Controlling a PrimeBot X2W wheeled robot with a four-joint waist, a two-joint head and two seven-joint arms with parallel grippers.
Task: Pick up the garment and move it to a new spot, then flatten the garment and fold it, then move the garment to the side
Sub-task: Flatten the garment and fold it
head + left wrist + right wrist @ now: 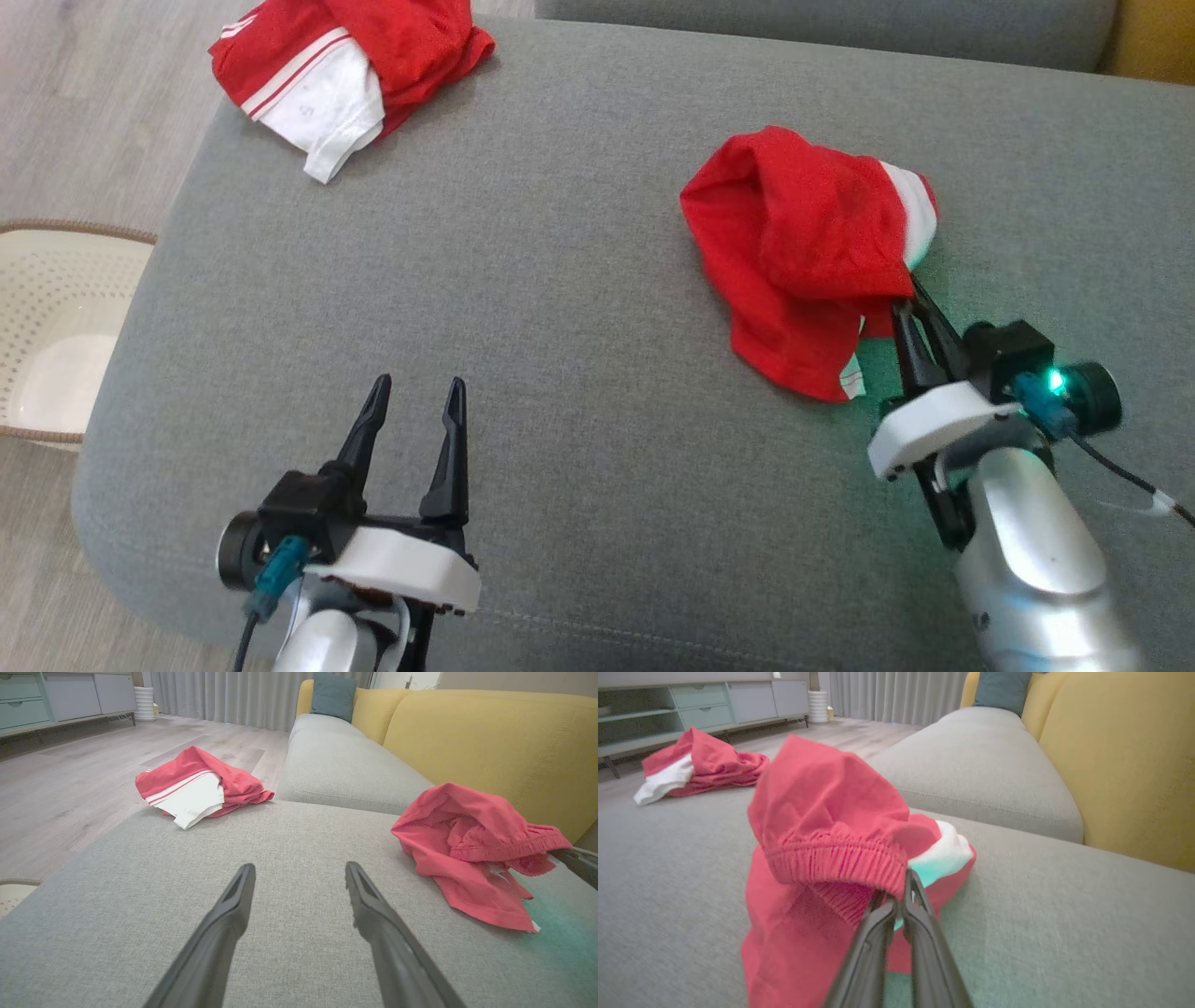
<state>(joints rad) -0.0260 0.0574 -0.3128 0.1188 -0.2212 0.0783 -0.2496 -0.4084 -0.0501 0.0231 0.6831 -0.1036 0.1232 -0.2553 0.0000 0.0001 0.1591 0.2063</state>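
Observation:
A crumpled red garment (803,252) with white trim lies on the grey sofa seat at the right, also seen as a red heap (472,849) in the left wrist view. My right gripper (907,301) is shut on the garment's elastic waistband (840,863), its near edge lifted a little off the cushion. My left gripper (415,397) hovers open over bare cushion at the lower left, well apart from the garment, with nothing between its fingers (233,900).
A second red and white garment (341,70) sits at the seat's far left corner. A white perforated basket (56,317) stands on the floor beyond the left edge. A yellow sofa back (490,742) rises behind the cushions.

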